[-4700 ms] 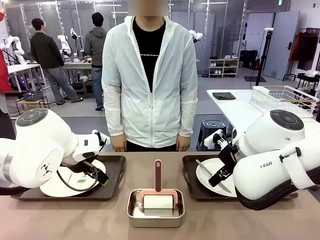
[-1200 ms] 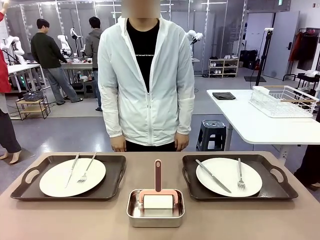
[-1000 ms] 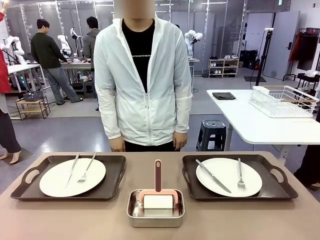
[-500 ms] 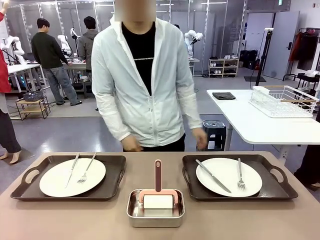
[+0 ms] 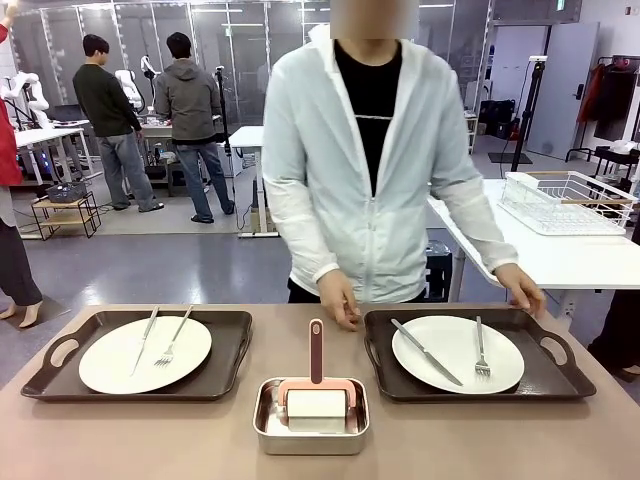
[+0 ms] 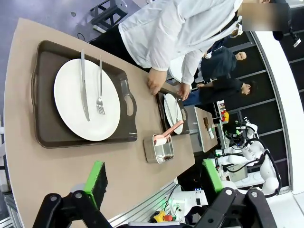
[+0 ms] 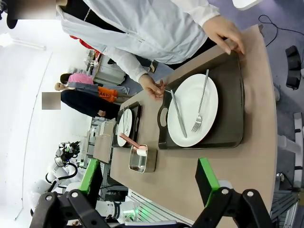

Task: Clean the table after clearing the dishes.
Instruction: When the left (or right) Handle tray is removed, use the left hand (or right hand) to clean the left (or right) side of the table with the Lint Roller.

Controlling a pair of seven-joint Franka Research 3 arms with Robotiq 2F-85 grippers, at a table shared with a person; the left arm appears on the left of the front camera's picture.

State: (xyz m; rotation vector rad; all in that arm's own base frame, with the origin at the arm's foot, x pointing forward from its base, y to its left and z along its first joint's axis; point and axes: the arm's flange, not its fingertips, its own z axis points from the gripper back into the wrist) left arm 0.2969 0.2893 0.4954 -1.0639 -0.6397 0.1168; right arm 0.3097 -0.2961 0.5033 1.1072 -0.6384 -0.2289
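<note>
Two dishes lie on dark brown trays on the taupe table point(image 5: 120, 440). The left plate point(image 5: 145, 353) carries a knife and a fork, and so does the right plate point(image 5: 458, 353). The person leans over the right tray point(image 5: 555, 375), one hand point(image 5: 340, 305) at its far left corner and the other hand point(image 5: 525, 293) at its far right corner. High above the table, my left gripper point(image 6: 154, 175) is open, back from the left plate point(image 6: 87, 105). My right gripper point(image 7: 148, 180) is also open and high, looking down on the right plate point(image 7: 192, 110).
A small steel pan point(image 5: 311, 415) holding a pink-handled white cleaning tool stands at the table's front middle, between the trays. Behind on the right, a white table point(image 5: 520, 255) carries a wire rack. Other people stand at the back left.
The person has stepped to the picture's right and brought both hands down to the right tray's far edge. Both arms, over the trays several seconds ago, have left the front view.
</note>
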